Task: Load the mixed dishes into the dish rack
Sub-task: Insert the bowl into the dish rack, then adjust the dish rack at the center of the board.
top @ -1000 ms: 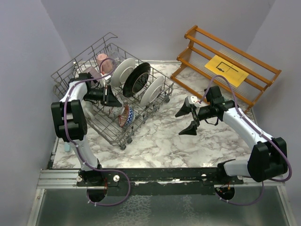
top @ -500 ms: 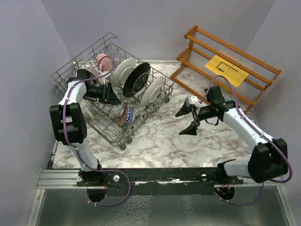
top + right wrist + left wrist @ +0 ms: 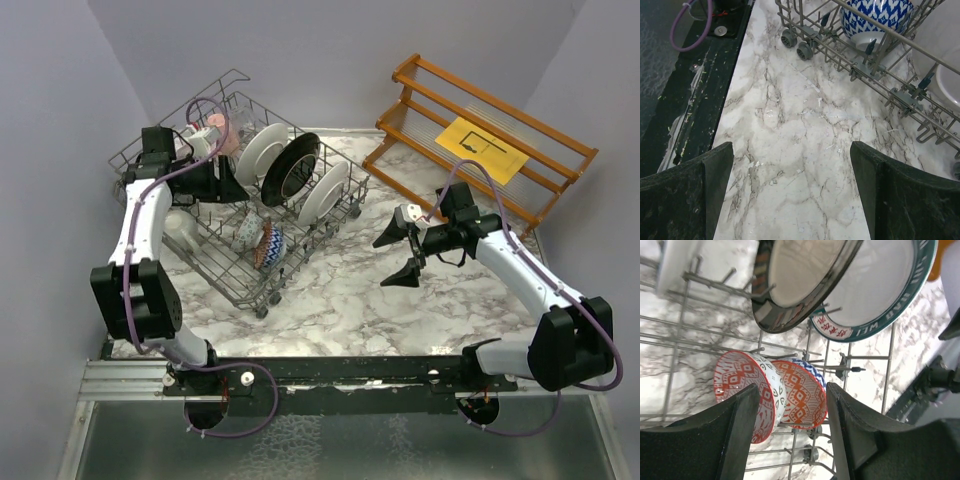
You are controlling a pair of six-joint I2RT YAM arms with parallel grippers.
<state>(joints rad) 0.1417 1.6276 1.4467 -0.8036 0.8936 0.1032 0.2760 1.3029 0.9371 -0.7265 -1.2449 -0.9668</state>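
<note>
The dish rack stands at the left of the table, holding white plates, a dark-rimmed plate, a pink mug and patterned bowls. My left gripper hovers over the rack's middle, open and empty. The left wrist view looks past my left gripper at two red patterned bowls on edge, one of them blue on the outside, and a teal-rimmed plate with red characters. My right gripper hangs open over bare marble, and the right wrist view shows this gripper empty.
An orange-brown wooden shelf with a yellow sheet stands at the back right. The rack's wheels and a blue bowl sit just beyond my right gripper. The table's dark front rail lies to the left in the right wrist view.
My left gripper has opened, risen and drawn back toward the rack's rear left, leaving a patterned bowl standing in the rack. The right arm has not moved.
</note>
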